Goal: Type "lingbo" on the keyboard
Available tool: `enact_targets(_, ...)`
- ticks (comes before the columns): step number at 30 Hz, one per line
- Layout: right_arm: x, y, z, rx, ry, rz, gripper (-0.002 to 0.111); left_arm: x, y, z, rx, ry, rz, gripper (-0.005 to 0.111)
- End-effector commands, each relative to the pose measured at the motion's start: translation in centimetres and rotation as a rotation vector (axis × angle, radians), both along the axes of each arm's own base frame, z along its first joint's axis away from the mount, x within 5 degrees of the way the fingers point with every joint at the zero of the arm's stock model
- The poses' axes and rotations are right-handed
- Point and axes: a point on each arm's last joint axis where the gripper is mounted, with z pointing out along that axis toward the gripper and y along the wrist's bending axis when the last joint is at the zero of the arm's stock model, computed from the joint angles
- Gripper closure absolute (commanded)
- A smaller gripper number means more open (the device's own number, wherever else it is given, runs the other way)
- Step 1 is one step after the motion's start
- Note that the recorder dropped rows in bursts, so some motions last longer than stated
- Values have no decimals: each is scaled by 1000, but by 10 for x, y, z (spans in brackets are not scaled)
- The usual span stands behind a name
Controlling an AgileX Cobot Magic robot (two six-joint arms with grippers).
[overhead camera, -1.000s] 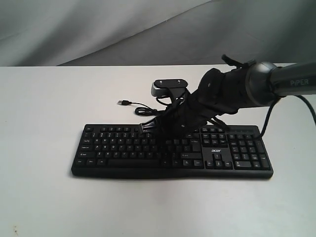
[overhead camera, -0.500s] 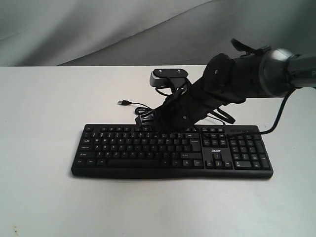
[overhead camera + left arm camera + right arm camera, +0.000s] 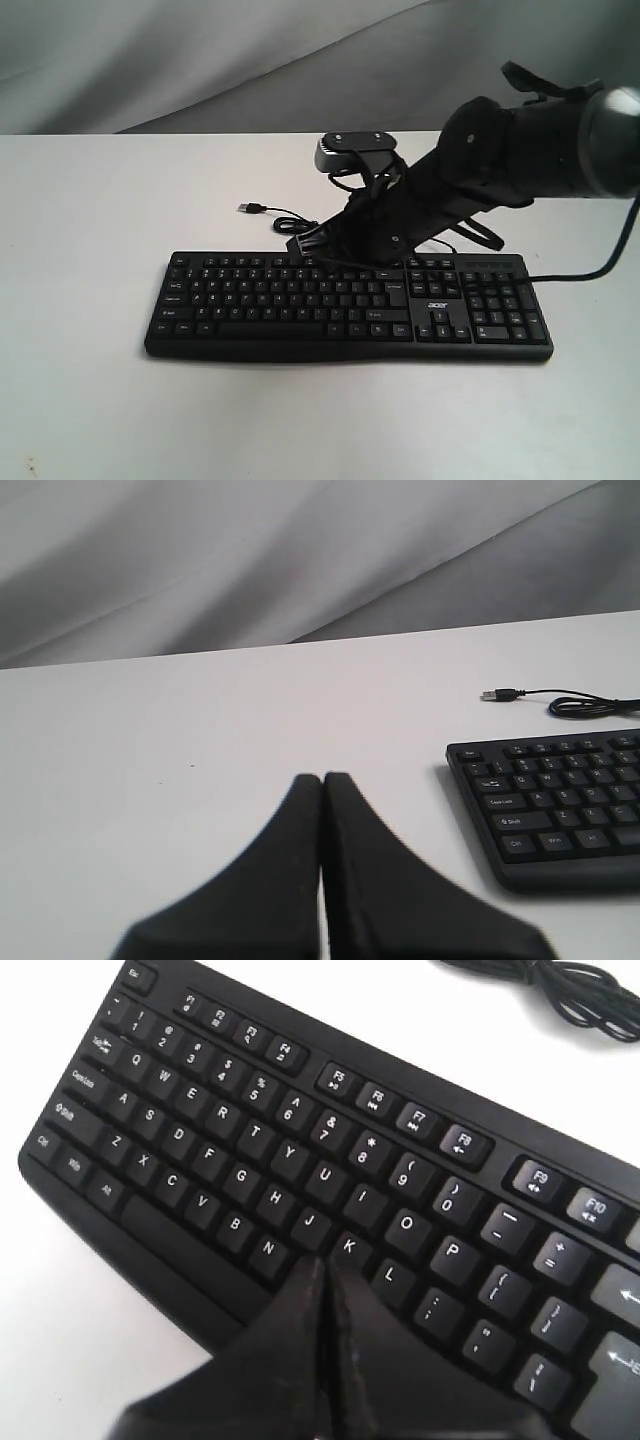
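The black keyboard (image 3: pixel 250 300) with white legends lies across the middle of the white table, its acer logo at the right. My right gripper (image 3: pixel 299 243) is shut and empty, hanging a little above the keyboard's upper rows. In the right wrist view its tips (image 3: pixel 322 1260) sit over the keyboard (image 3: pixel 250 1150) between the N and K keys, not touching. My left gripper (image 3: pixel 322 778) is shut with nothing in it, above bare table beside the left end of the keyboard (image 3: pixel 560 800). It is out of the exterior view.
The keyboard's thin black USB cable (image 3: pixel 285 220) coils behind it, with the plug (image 3: pixel 250 208) lying loose on the table. The cable (image 3: pixel 575 705) also shows in the left wrist view. Grey cloth (image 3: pixel 200 60) hangs behind the table's far edge.
My right arm has risen and drawn back to the right. Its shut tips have lifted off the key rows and now hang above the keyboard's top edge.
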Motion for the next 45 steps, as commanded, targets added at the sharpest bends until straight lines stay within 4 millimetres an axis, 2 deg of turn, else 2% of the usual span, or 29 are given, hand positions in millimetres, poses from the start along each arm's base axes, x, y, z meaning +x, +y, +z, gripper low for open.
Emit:
enact_targets(1, -10, -6, 5, -6, -37, -5, 108, 0, 0, -1, -11, -5, 2, 106)
enact_targets(4, -16, -10, 8, -6, -42, -8, 108, 0, 0, -1, -11, -5, 2, 106)
enact_targets(8, -25, -15, 22, 10, -53, 2, 108, 0, 0, -1, -11, -5, 2, 106)
enact_targets(13, -46, -23, 64, 49, -75, 60, 108, 0, 0, -1, -11, -5, 2, 106)
enact_targets(17, -63, -34, 107, 91, -200, 75, 108, 0, 0, -1, -11, -5, 2, 106)
enact_targets(20, -71, -40, 131, 139, -294, 52, 108, 0, 0, -1, -11, -5, 2, 106)
enact_targets(23, -82, -48, 152, 150, -375, 61, 108, 0, 0, -1, -11, -5, 2, 106)
enact_targets(29, -101, -66, 179, 96, -524, 100, 108, 0, 0, -1, -11, -5, 2, 106)
enact_targets(31, -107, -71, 186, 82, -560, 96, 108, 0, 0, -1, -11, -5, 2, 106)
enact_targets(39, -127, -116, 213, 49, -627, -38, 108, 0, 0, -1, -11, -5, 2, 106)
enact_targets(43, -138, -142, 207, 27, -635, -139, 108, 0, 0, -1, -11, -5, 2, 106)
enact_targets(45, -146, -158, 195, 7, -630, -210, 108, 0, 0, -1, -11, -5, 2, 106)
